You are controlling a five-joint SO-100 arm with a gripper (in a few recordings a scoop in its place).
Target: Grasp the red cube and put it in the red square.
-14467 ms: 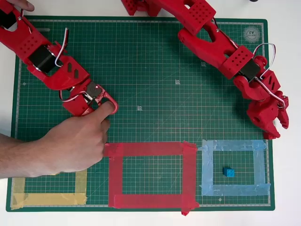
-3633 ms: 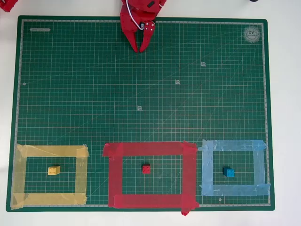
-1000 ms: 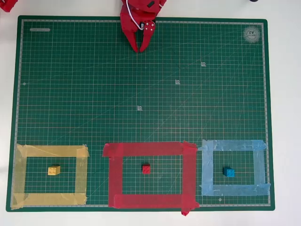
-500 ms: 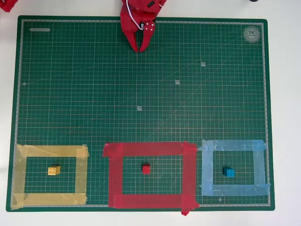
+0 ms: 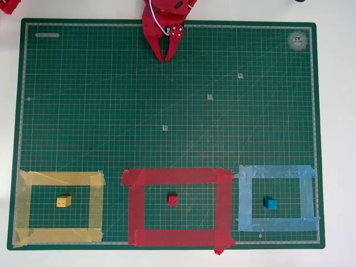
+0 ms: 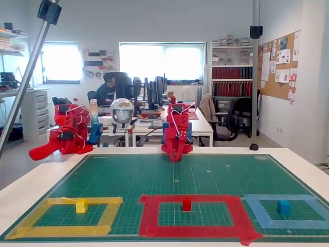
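Nothing has shifted on the green mat (image 5: 167, 111) over the last few seconds: the red square (image 5: 177, 176) already holds the red cube (image 5: 173, 199) at its centre. Your gripper (image 5: 165, 55) stays parked at the far edge, fingertips nearly together, holding nothing; task looks done.

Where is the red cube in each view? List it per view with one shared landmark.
Overhead view: red cube low centre, inside the red square.
Fixed view: red cube low centre, inside the red square.
Shared landmark: the red square around it.
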